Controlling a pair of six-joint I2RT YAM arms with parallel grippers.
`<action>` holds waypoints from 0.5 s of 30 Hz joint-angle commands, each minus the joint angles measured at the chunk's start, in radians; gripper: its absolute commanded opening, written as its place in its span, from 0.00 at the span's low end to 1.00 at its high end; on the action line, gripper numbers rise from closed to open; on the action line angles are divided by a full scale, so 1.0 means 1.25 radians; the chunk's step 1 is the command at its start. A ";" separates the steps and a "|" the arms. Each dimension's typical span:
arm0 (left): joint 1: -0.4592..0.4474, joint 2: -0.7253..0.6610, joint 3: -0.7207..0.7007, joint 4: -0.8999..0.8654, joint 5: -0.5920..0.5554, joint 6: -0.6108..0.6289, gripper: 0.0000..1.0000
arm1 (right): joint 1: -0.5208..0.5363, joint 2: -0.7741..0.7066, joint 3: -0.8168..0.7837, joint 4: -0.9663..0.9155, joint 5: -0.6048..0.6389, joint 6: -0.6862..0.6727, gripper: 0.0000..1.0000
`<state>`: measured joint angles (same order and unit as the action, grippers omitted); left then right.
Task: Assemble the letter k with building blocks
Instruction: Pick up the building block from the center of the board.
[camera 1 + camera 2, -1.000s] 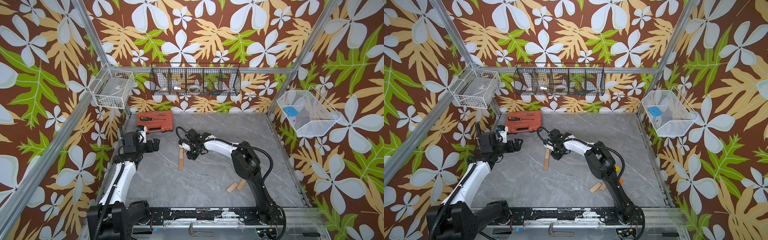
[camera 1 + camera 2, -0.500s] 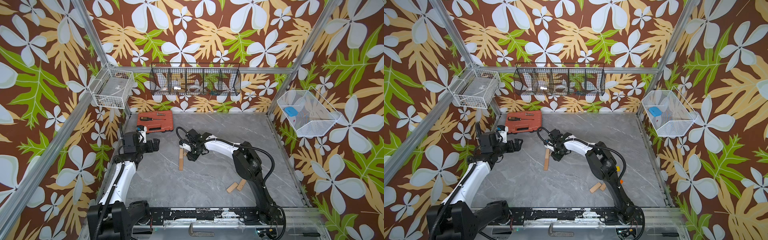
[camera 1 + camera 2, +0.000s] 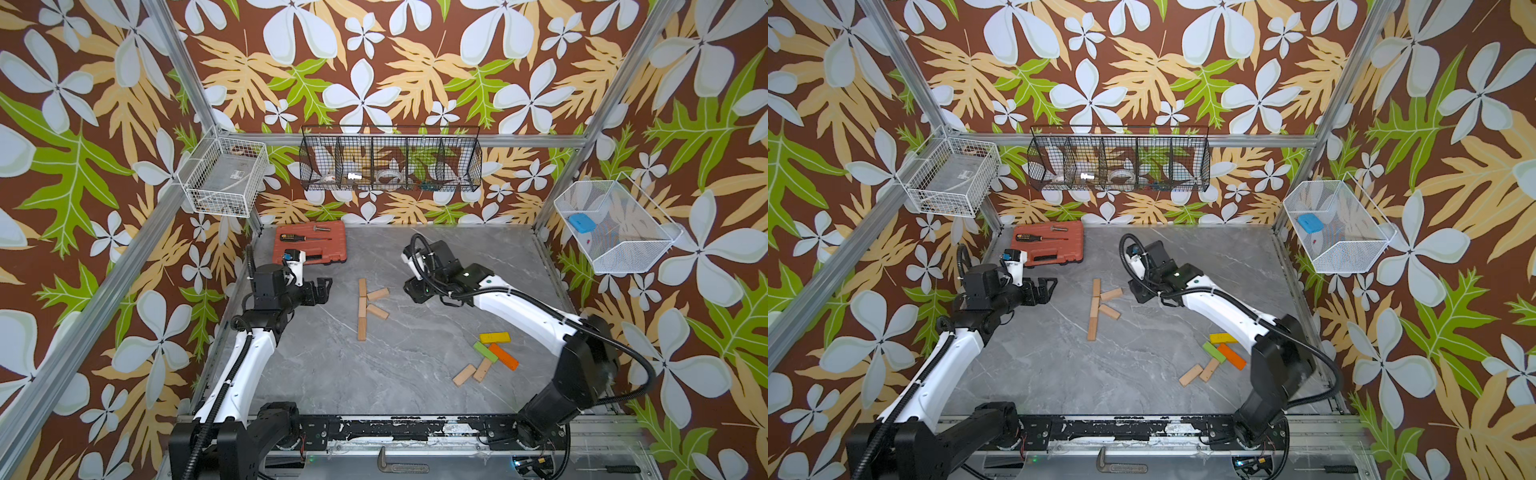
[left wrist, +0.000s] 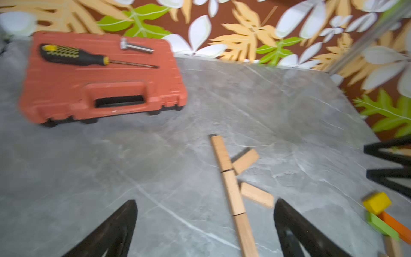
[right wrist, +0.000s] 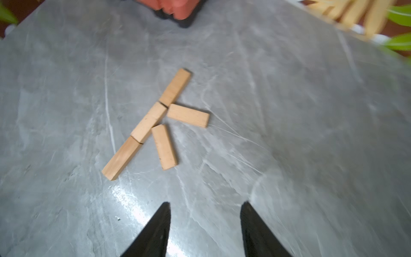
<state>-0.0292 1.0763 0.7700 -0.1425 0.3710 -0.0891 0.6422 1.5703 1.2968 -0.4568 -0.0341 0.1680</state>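
Right wrist view: building blocks (image 5: pixel 148 122) flat as a k between left gripper (image 3: pixel 325 288), jaws spread wide, and right gripper (image 5: pixel 205 203), jaws partly apart, both empty; probably light, stiff, smooth, so pinch across the narrow long sides at mid-length.

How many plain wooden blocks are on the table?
7. Three form a line; two slanted blocks angle off it; two loose blocks lie beside the green block. Others may hide under the right arm.
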 commanded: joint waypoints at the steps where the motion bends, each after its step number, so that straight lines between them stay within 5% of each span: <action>1: -0.115 -0.006 -0.003 0.079 0.036 -0.055 0.97 | -0.021 -0.116 -0.087 0.026 0.123 0.165 0.58; 10: -0.610 0.110 0.115 0.094 -0.210 -0.067 0.94 | -0.340 -0.417 -0.298 -0.137 0.041 0.284 0.58; 15: -0.776 0.250 0.224 0.045 -0.293 -0.242 0.91 | -0.516 -0.562 -0.390 -0.130 0.021 0.310 0.58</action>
<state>-0.9421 1.3273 1.0000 -0.0544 0.1013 -0.2436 0.0723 0.9218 0.8429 -0.6018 0.0208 0.5076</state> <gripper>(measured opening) 0.912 0.583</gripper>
